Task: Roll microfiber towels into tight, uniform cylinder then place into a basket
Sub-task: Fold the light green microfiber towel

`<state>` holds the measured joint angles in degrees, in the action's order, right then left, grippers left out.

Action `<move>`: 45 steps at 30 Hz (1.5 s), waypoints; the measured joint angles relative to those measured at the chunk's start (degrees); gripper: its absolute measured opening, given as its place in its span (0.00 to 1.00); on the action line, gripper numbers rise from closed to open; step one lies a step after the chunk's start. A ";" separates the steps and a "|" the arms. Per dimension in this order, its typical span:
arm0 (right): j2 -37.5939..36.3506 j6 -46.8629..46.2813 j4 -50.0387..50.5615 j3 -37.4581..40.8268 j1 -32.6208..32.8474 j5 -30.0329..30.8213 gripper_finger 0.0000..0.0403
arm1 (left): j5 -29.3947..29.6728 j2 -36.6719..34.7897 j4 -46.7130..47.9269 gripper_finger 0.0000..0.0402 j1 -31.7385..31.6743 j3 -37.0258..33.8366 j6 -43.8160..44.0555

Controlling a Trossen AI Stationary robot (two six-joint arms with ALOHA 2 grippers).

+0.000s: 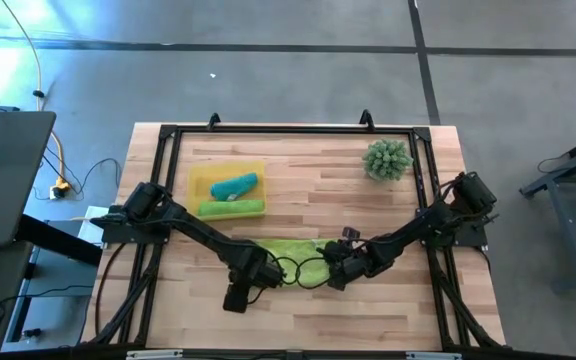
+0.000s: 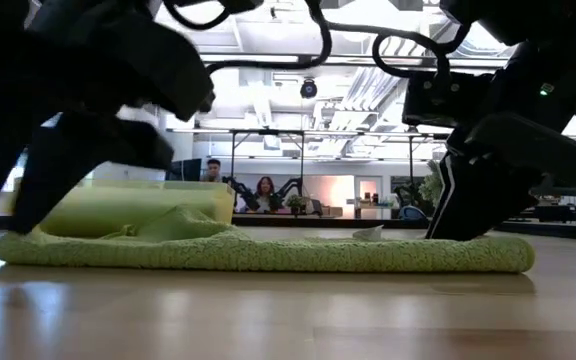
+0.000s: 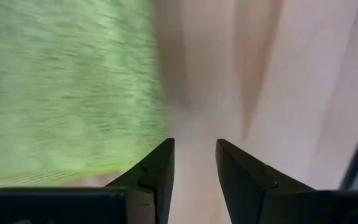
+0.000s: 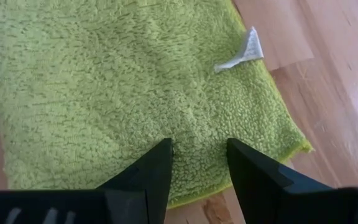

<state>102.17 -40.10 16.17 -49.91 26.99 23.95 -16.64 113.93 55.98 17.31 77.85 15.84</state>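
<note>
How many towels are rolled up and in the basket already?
Two: a teal roll and a lime roll lie in the yellow basket. The third lime towel lies flat on the table. The left end effector and right end effector are open over it. It needs rolling and placing.

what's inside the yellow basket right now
Inside the yellow basket lie two rolled towels: a teal towel and a lime green towel. Whether anything sits beneath them cannot be seen.
</note>
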 joint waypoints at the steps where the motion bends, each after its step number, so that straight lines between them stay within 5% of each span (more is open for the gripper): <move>1: 0.02 0.15 -0.15 0.02 0.01 0.01 0.37 | 1.57 -0.27 0.60 0.26 -0.14 0.43 -0.01; 10: 0.17 2.60 -2.14 0.13 0.02 0.03 0.37 | 21.03 0.16 -4.52 0.26 -2.12 -0.60 4.05; 25: 0.37 2.58 -3.15 0.15 -0.05 -0.40 0.37 | 8.57 0.45 -1.23 0.26 -1.72 -2.86 8.46; 37: -0.86 7.03 -2.79 0.28 0.00 -0.64 0.37 | 14.14 0.59 2.45 0.26 -3.12 2.99 5.26; 45: -5.99 16.05 -3.92 0.17 -0.08 2.23 0.37 | 14.64 0.56 4.00 0.26 -0.93 1.22 14.79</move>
<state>96.18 -24.05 12.25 -49.74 26.90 26.18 -2.00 114.50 59.99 16.38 79.07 30.63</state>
